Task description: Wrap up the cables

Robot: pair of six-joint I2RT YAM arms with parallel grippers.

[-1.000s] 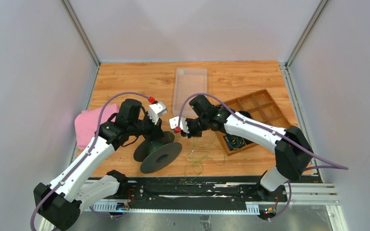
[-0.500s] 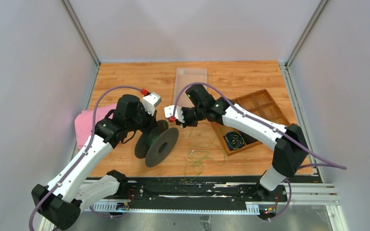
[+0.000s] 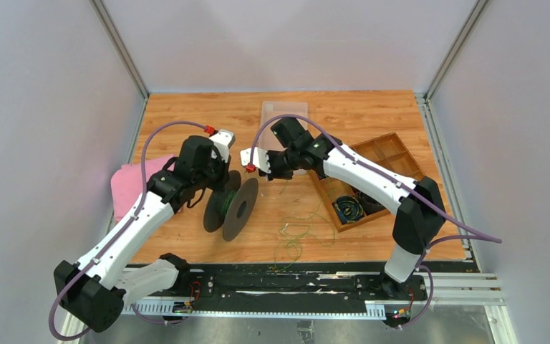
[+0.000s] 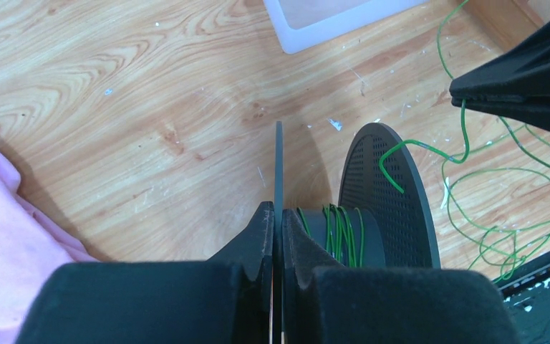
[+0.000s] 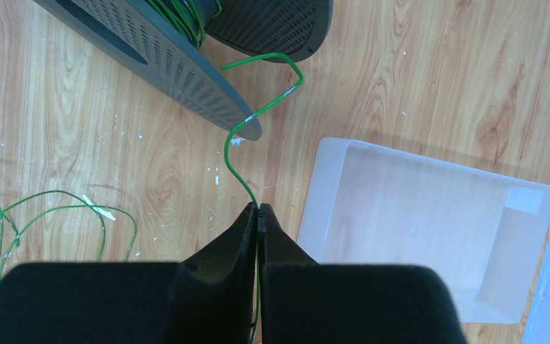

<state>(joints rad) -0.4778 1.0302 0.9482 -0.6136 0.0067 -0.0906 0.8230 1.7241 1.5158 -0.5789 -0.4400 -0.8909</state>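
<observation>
Green cable (image 5: 228, 159) in right pincer (image 5: 258, 212), black spool (image 4: 390, 201) in left pincer (image 4: 278, 215).

Robotics lab test cell: two white robot arms (image 3: 136, 222) were bolted to a wooden table (image 3: 186, 115), walled by plain white panels (image 3: 43, 107) on aluminium framing (image 3: 118, 46).

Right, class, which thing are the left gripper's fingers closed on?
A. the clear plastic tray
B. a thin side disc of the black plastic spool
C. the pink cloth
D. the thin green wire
B: in the left wrist view the left gripper is shut on the edge of one disc of the black plastic spool; the right gripper pinches the thin green wire.
</observation>
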